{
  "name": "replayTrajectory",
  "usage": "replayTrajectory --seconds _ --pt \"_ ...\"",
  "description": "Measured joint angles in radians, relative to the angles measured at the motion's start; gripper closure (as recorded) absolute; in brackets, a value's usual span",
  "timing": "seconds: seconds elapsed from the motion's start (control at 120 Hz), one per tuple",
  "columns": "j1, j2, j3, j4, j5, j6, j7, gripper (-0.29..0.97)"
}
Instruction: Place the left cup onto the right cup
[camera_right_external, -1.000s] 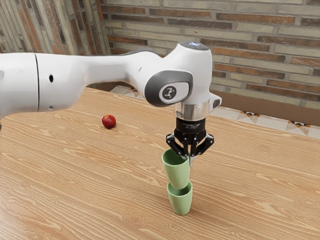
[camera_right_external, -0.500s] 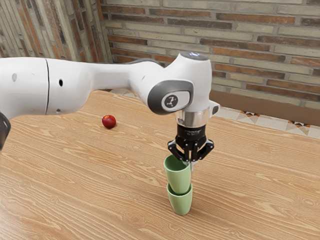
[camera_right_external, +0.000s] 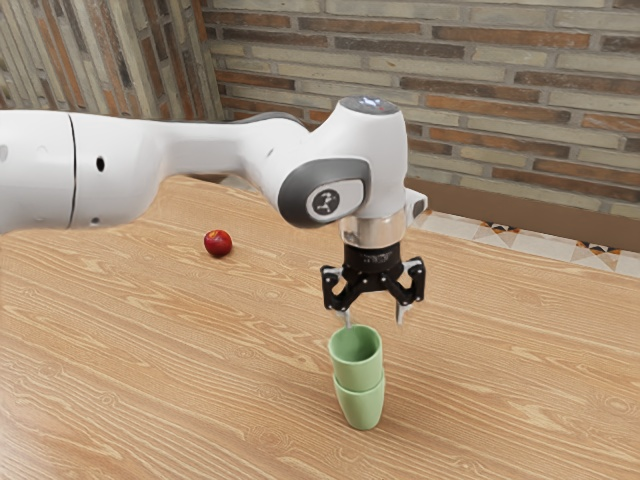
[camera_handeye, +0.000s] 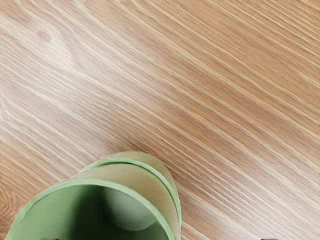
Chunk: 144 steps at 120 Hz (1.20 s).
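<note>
Claw (camera_right_external: 372, 316) open, jaws spread wide, hanging just above the upper green cup (camera_right_external: 356, 352) and not touching it; a small gap to see between it and the rim in the exterior view. Arm (camera_right_external: 180, 170) reaching in from the exterior view's left, wrist pointing straight down.

Upper green cup seated in the mouth of the lower green cup (camera_right_external: 360, 405), upright, base sunk inside and most of the body standing out above the lower rim. Both together as one stack on the wooden desk (camera_right_external: 140, 360), well inside from the far edge. Red apple (camera_right_external: 217, 242) lying well apart from the stack, nearer to the far edge, with no part in the job.

From the wrist view: looking down into the upper green cup (camera_handeye: 65, 215) directly under the hand, hollow and with nothing inside; bare wood grain around it.

Progress, as a judgement: main work seemingly done. Cup on cup, no grip on it, stack upright without visible lean. No way to confirm the upper one as the task's left cup; presumed so. Remaining: only to lift the hand clear, straight upward, without brushing the rim with a jaw. Possible trouble: a sideways touch tipping the tall, narrow stack.
</note>
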Motion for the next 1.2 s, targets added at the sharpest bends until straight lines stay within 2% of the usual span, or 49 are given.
replayTrajectory --seconds 0.217,0.358,0.517,0.575,0.842,1.008,1.2 --pt "-0.008 -0.110 0.042 -0.030 0.000 -0.003 -0.001 0.06" --pt "-0.039 -0.184 0.142 -0.028 0.007 -0.018 0.071 0.03" --pt "-0.056 -0.247 0.218 -0.025 0.059 -0.041 0.225 0.01" --pt "-0.087 -0.257 0.273 -0.023 0.071 -0.045 0.293 0.01" --pt "-0.116 -0.286 0.462 -0.007 0.080 -0.056 0.604 0.00" --pt "-0.086 -0.290 0.544 -0.004 0.076 -0.058 0.776 0.00" --pt "0.013 -0.330 0.554 -0.015 0.074 -0.061 0.926 0.00"
